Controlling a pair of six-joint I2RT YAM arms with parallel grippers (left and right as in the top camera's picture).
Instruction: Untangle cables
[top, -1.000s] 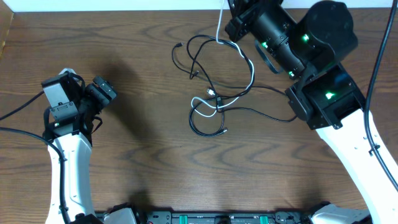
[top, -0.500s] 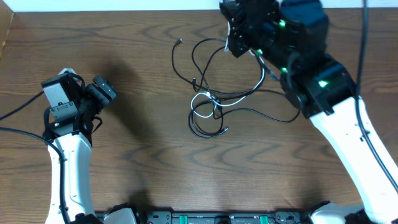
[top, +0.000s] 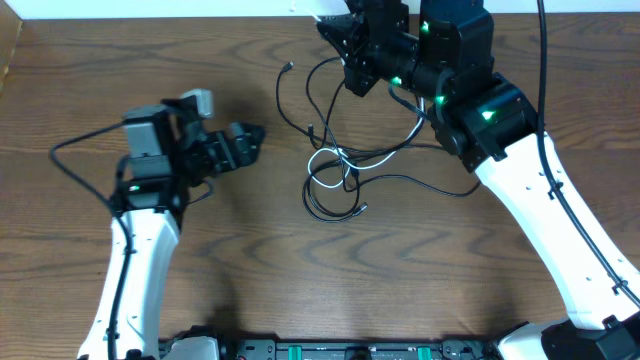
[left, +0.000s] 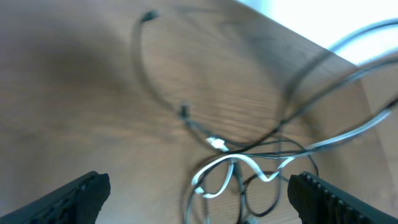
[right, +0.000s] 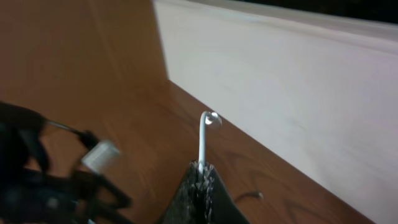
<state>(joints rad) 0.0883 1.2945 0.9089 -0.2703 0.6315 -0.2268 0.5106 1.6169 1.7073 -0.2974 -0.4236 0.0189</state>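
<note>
The brown wooden table (top: 230, 260) carries little besides the cables (top: 335, 170), which lie in a loose tangle near the middle of the far edge. A pale wall (right: 280, 81) runs just beyond that edge, and a black rail (top: 350, 351) with the arm bases sits along the near edge. A thick black wire (top: 80, 150) loops off the left arm toward the left edge, well apart from the tangle. The tangle is mostly thin black loops with one white strand (top: 395, 148) woven through them; a black plug end (top: 290, 68) lies out to its left, and nothing lies between it and the left gripper (top: 250, 140). The left arm reaches from the near-left side, its forearm turned toward the tangle, the gripper pointing at it from near by but not touching it. Its fingers (left: 81, 193) stand wide apart with nothing between them, and the wrist view looks over the white and black loops. The right arm stretches from the near-right corner up over the tangle to the far edge, partly covering the far loops. The right gripper (right: 199, 171) is pinched together on the white strand, whose end sticks up from between the tips.
</note>
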